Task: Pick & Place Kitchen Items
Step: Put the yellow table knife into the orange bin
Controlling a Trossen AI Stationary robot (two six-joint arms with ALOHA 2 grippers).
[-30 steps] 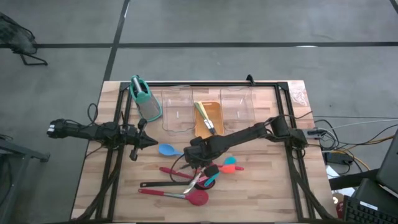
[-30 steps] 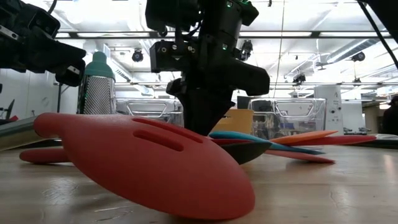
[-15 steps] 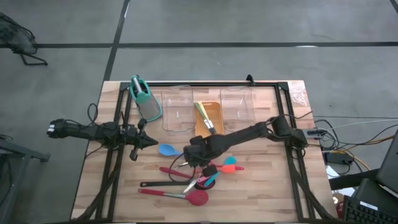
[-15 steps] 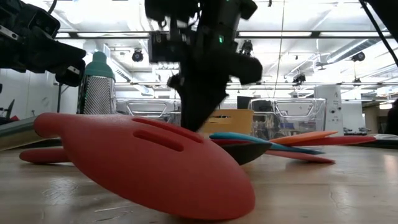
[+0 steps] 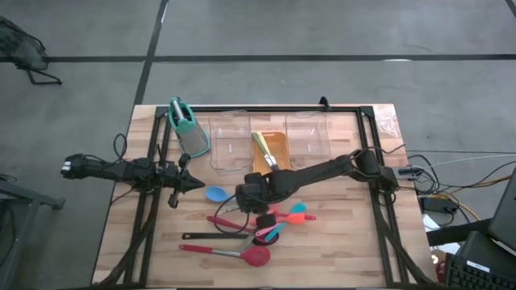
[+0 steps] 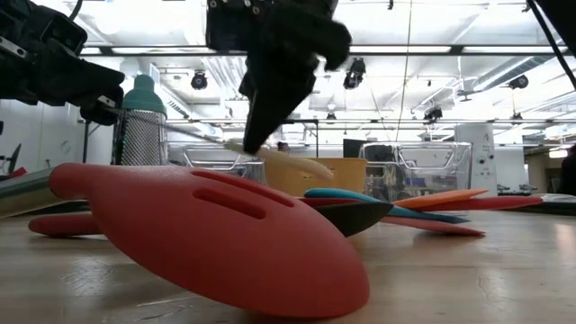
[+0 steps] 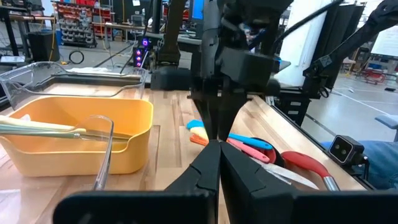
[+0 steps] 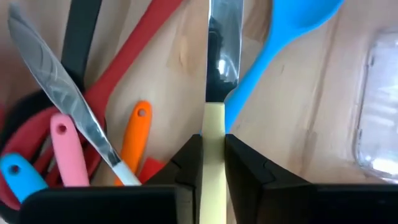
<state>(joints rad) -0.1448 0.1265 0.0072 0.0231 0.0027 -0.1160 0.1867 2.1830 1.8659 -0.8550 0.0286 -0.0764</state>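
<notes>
The right gripper (image 8: 214,163) is clamped on the cream handle of a knife (image 8: 217,93), just left of centre in the high view, lifted clear of the utensil pile (image 5: 258,229). The blade points toward the blue spoon (image 5: 216,193). In my judgement the step is carrying it to the orange tray (image 5: 270,155), directly above in that frame: rise further first, keep the grip firm, and line the knife up with the tray before lowering. The left gripper (image 7: 219,163) waits closed and empty at mid-left.
</notes>
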